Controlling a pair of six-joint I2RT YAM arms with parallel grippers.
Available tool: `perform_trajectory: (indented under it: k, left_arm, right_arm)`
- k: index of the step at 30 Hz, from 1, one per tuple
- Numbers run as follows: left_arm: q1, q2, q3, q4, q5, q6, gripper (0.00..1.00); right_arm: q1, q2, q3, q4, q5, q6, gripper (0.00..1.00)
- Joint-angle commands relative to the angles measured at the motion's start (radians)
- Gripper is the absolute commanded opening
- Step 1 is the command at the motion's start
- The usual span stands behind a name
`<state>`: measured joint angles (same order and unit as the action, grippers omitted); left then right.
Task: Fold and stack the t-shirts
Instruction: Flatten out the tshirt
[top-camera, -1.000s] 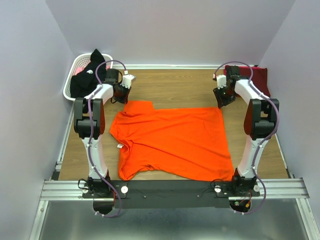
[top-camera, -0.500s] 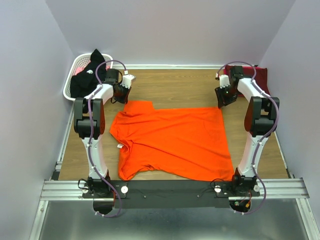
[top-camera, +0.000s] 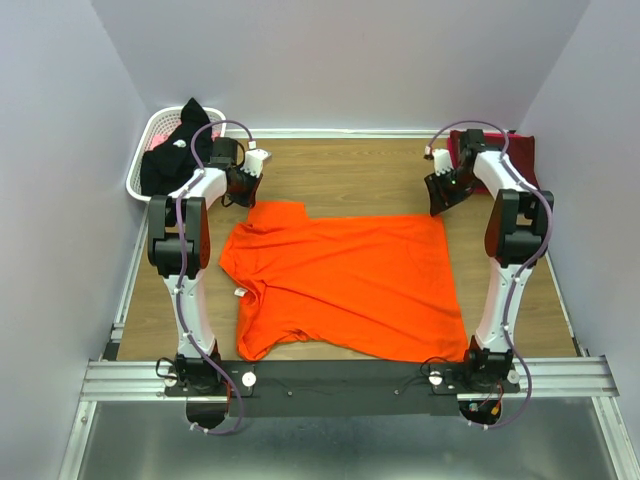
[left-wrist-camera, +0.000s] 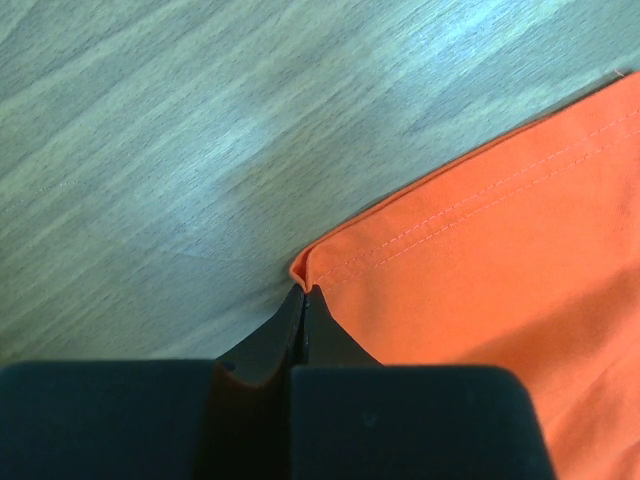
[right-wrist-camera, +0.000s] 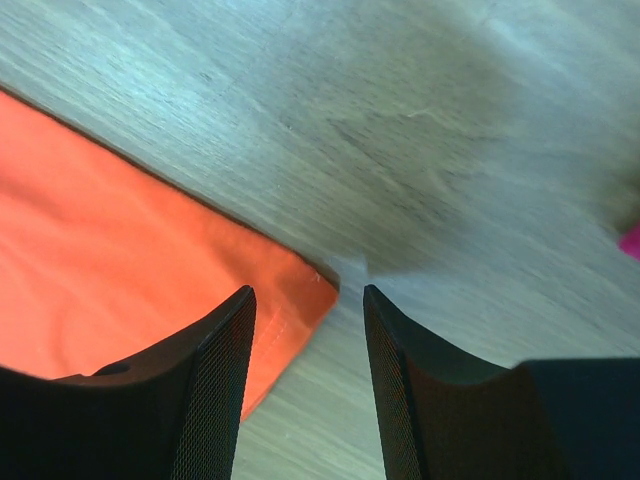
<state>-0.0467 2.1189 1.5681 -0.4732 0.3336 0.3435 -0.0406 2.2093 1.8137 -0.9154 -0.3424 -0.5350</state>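
The orange t-shirt (top-camera: 345, 285) lies spread flat on the wooden table. My left gripper (top-camera: 240, 192) is at its far left corner, shut on the hem corner (left-wrist-camera: 300, 272), as the left wrist view (left-wrist-camera: 303, 290) shows. My right gripper (top-camera: 440, 200) hovers over the far right corner, open, with the shirt's corner (right-wrist-camera: 310, 290) between its fingers (right-wrist-camera: 225, 340). The maroon t-shirt (top-camera: 520, 155) lies at the far right behind the right arm. The black t-shirt (top-camera: 170, 155) hangs in the basket.
A white slotted basket (top-camera: 150, 130) stands at the far left corner. Purple walls close in the table on three sides. A metal rail (top-camera: 340, 378) runs along the near edge.
The right gripper has shifted slightly back and left above the shirt's far right corner. The left arm and the shirt have not moved.
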Motion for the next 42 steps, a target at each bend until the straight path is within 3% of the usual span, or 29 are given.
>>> perform_trajectory:
  k: [1,8,10,11,14,18,30,37,42]
  left_arm:
    - [0.005,0.009,0.003,-0.012,0.010,0.009,0.00]
    - [0.005,0.010,0.001,-0.013,0.007,0.009,0.00]
    - [0.005,0.013,0.001,-0.012,0.005,0.009,0.00]
    - [0.005,0.013,0.001,-0.013,0.005,0.009,0.00]
    - [0.005,0.010,0.001,-0.007,0.012,0.005,0.00]
    - [0.007,0.000,0.024,-0.002,0.041,-0.001,0.00]
    - [0.039,-0.111,0.196,-0.018,0.139,0.014,0.00]
    - [0.139,-0.272,0.334,0.011,0.235,-0.066,0.00]
    - [0.192,-0.414,0.345,0.071,0.312,-0.133,0.00]
  right_arm:
    - [0.001,0.061,0.032,-0.069,-0.040,-0.054,0.55]
    - [0.001,0.076,-0.004,-0.088,-0.026,-0.088,0.51]
    - [-0.001,0.070,-0.019,-0.089,-0.029,-0.091,0.45]
    - [0.001,0.069,-0.024,-0.091,-0.030,-0.092,0.42]
    - [-0.001,0.064,-0.034,-0.091,-0.033,-0.098,0.18]
    - [0.001,0.056,-0.005,-0.092,-0.041,-0.095,0.01]
    - [-0.001,-0.059,0.234,-0.082,-0.058,0.001,0.01]
    - [-0.005,-0.167,0.380,-0.059,-0.026,0.067,0.01]
    - [-0.005,-0.287,0.414,-0.014,-0.007,0.105,0.00]
